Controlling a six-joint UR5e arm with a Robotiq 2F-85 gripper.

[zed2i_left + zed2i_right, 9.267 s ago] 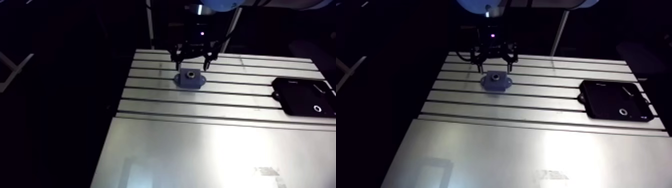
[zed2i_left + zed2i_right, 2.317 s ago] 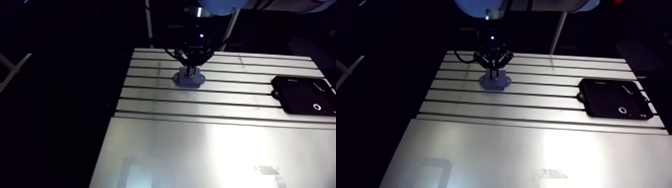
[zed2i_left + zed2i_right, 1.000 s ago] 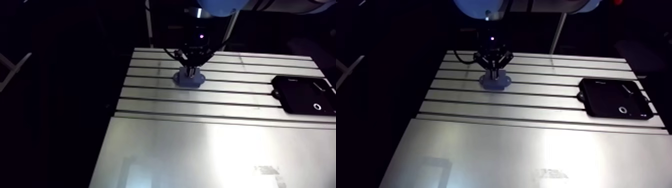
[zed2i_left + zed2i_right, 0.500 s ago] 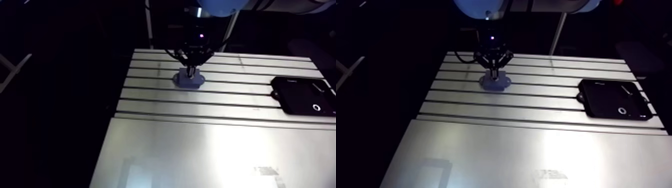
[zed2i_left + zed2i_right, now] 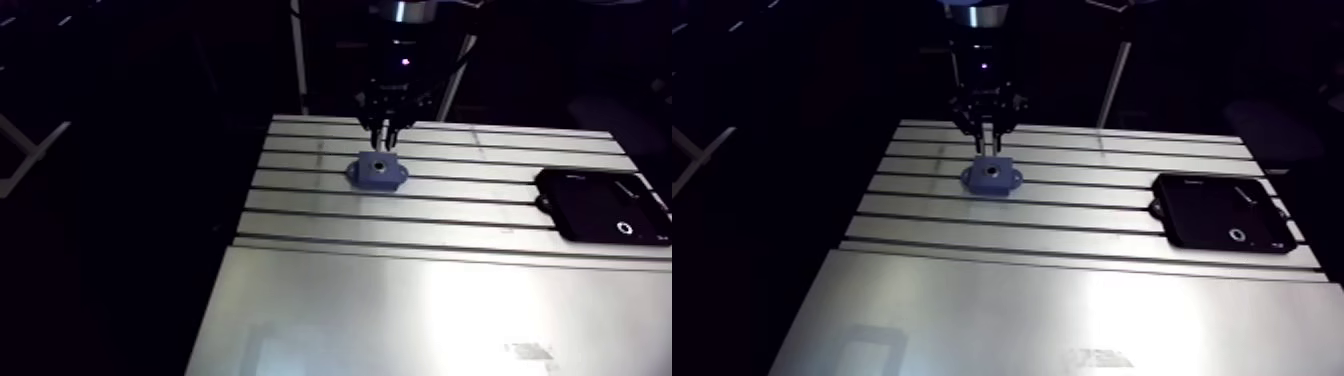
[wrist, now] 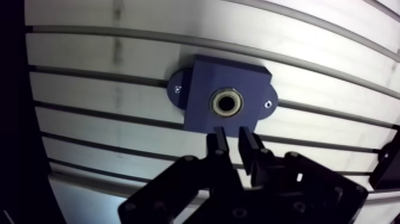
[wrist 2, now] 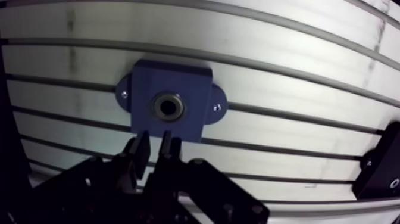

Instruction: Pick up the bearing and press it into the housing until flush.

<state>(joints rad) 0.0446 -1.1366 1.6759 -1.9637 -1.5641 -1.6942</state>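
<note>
A dark blue housing (image 6: 199, 110) with two side ears lies on the slotted aluminium table (image 5: 480, 170). The metal bearing (image 6: 227, 103) sits in its centre bore; its top looks level with the housing face. In the wrist view my gripper (image 6: 231, 138) hovers above the housing's near edge, its two fingers a narrow gap apart with nothing between them. In the arm view the gripper (image 5: 385, 135) hangs just behind and above the housing (image 5: 378, 171), not touching it.
A black tray (image 5: 600, 205) lies at the table's right edge with a small ring (image 5: 625, 228) on it; its corner (image 7: 381, 164) shows in the wrist view. A smooth metal plate (image 5: 420, 320) covers the table's front half.
Just before, the gripper was shut and pressed down on the housing's centre. Now it has lifted off and its fingers have parted slightly. The arm camera has shifted as well.
</note>
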